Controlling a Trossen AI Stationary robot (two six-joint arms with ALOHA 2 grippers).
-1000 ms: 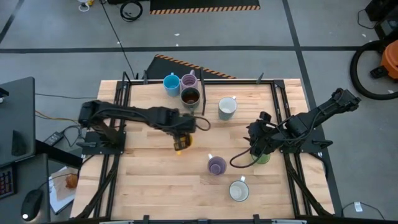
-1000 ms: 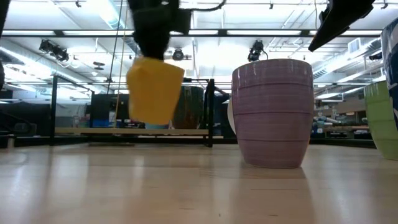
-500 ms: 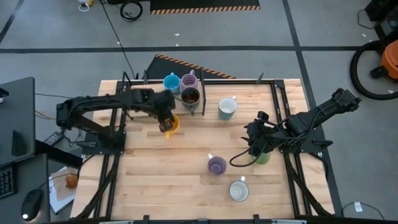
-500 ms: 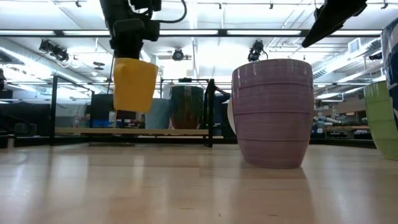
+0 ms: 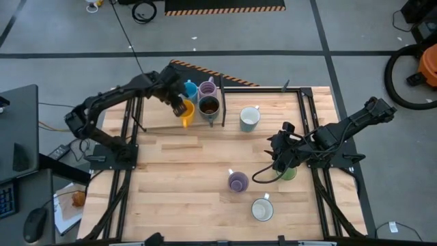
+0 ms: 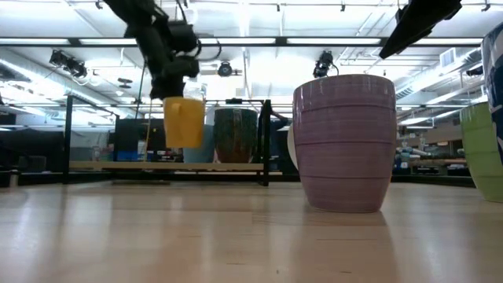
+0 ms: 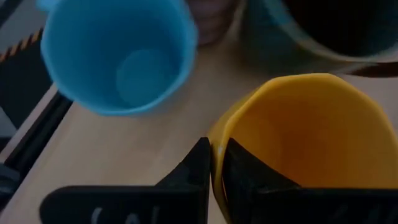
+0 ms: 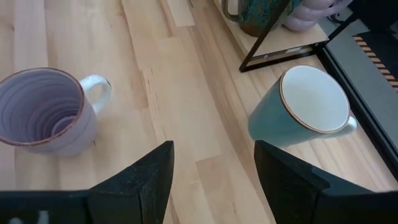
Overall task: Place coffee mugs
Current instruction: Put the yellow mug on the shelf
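In the low view, the big lilac ribbed ceramic mug [image 6: 343, 143] hides most of what stands behind it, and a green mug [image 6: 486, 149] is cut off at 3 o'clock. The left end effector [image 7: 213, 163], fingers nearly together, pinches the rim of the orange ceramic mug [image 5: 187, 111] and holds it clear of the wooden table [image 5: 171, 178], at 11 o'clock, beside the blue mug [image 7: 118, 53]. The left wrist view shows this pinch. The right end effector [image 8: 211, 177] stands wide and holds nothing, near a teal mug with a white inside [image 8: 301, 112].
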